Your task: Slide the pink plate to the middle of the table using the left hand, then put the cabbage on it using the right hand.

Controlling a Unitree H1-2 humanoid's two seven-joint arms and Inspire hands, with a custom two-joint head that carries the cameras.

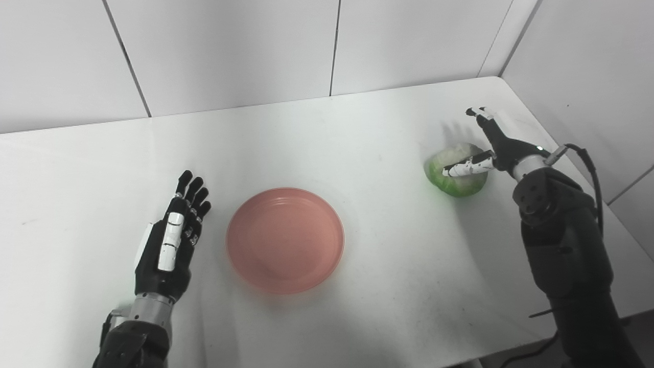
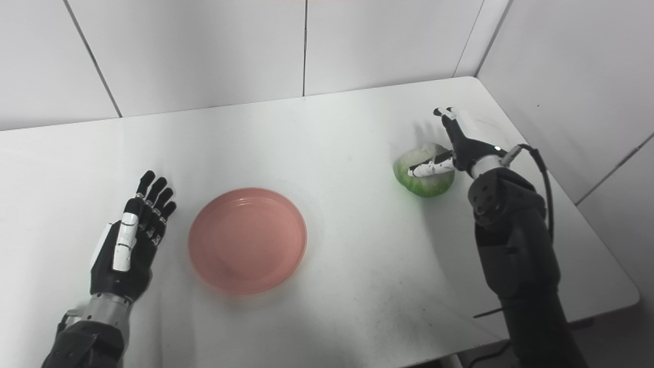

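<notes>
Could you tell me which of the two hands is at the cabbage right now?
The right hand: its thumb lies across the cabbage, while the left hand rests open beside the pink plate.

Plain white tabletop (image 1: 317, 138), kinda scuffed with faint dark specks near the front. White panelled wall (image 1: 230, 51) behind, dark seams between panels, another white wall (image 1: 587, 61) on the right.

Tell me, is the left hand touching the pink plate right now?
Apart. The left eye view shows a strip of bare white table between the left hand and the rim of the pink plate; the hand lies open beside it.
</notes>
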